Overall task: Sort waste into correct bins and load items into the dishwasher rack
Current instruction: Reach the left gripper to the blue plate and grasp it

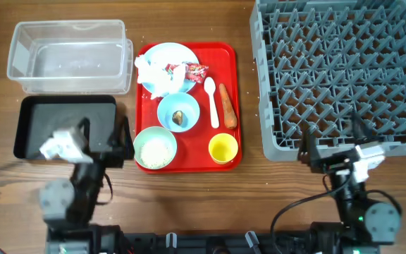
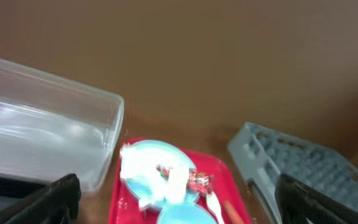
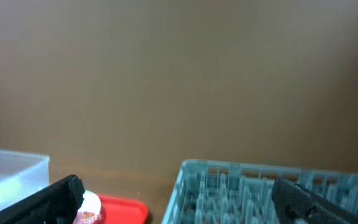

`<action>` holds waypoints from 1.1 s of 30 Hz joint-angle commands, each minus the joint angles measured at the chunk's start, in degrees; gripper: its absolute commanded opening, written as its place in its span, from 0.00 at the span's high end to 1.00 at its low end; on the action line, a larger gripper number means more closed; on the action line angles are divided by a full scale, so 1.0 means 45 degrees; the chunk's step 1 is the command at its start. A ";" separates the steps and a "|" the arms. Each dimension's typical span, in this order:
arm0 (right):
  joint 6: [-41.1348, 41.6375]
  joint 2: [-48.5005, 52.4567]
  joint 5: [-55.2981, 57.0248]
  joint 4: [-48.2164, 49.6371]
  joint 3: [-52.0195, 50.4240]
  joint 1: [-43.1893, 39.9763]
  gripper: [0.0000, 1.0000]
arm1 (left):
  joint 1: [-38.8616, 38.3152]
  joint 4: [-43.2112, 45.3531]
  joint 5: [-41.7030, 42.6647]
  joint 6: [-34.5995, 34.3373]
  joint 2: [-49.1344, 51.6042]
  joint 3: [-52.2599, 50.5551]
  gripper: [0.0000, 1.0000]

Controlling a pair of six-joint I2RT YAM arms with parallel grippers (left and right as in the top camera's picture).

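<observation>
Waste: all of it sits on the red tray [image 1: 189,161]. Crumpled tissues [image 1: 154,76] are heaped on the plate [image 1: 173,51], and the red wrapper [image 1: 194,70] is just beside them. The carrot [image 1: 228,106] runs along the tray's right side. There's rice [image 1: 155,149] in the near-left bowl [image 1: 137,140] and a brown scrap [image 1: 178,118] in the middle bowl [image 1: 166,104].
Why that matters: the plate and both bowls carry waste, so I'd say they need emptying before any racking.
Bins: the clear tub [image 1: 20,49] is far left with the black tray [image 1: 41,116] just in front of it. Both are left of the red tray, handy for the left arm.
Dishes: the spoon [image 1: 212,102] lies between the middle bowl and the carrot. The yellow cup [image 1: 223,148] stands upright at the tray's near-right corner.
Rack: the dishwasher rack [image 1: 344,70] fills the right side, with nothing among its pegs.
Left gripper [image 2: 176,186]: high above the black tray's near-right corner, jaws spread wide, holding nothing, with its camera facing the tub and plate.
Right gripper [image 3: 178,185]: high above the rack's near edge, jaws wide, empty.
Step in hand: nothing sorted, nothing loaded. This reads as a ready pose on both sides.
Next call: the tissues look like the easy opener, being soft and on top of the plate. My guess is the left arm takes them, since it is closest to the bins.
</observation>
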 commanded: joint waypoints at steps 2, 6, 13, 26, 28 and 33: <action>0.0170 0.3283 -0.0986 -0.0777 0.3502 0.0063 0.00 | 0.0063 -0.2477 0.1185 0.0840 0.5197 0.5192 0.00; 0.0083 0.6659 -0.1583 -0.3886 0.7218 0.0063 0.00 | -0.0563 -0.5450 0.1166 0.1763 0.9481 0.9976 0.00; -0.0117 1.2046 -0.2594 -0.9165 1.1798 0.0063 0.00 | -0.3473 -0.9753 -0.1797 0.2161 1.7665 1.7354 0.00; -0.0243 1.3823 -0.3036 -1.0768 1.1788 0.0063 0.00 | -0.4284 -0.8607 -0.3327 -0.2579 2.3673 1.7354 0.00; -0.0233 1.3872 -0.2992 -1.0778 1.1788 0.0063 0.00 | -0.4303 -0.8471 -0.3332 -0.2569 2.4052 1.7354 0.00; -0.0233 1.3872 -0.2948 -1.0783 1.1788 0.0063 0.00 | -0.4357 -0.7718 -0.3322 -0.2516 2.5267 1.7350 0.00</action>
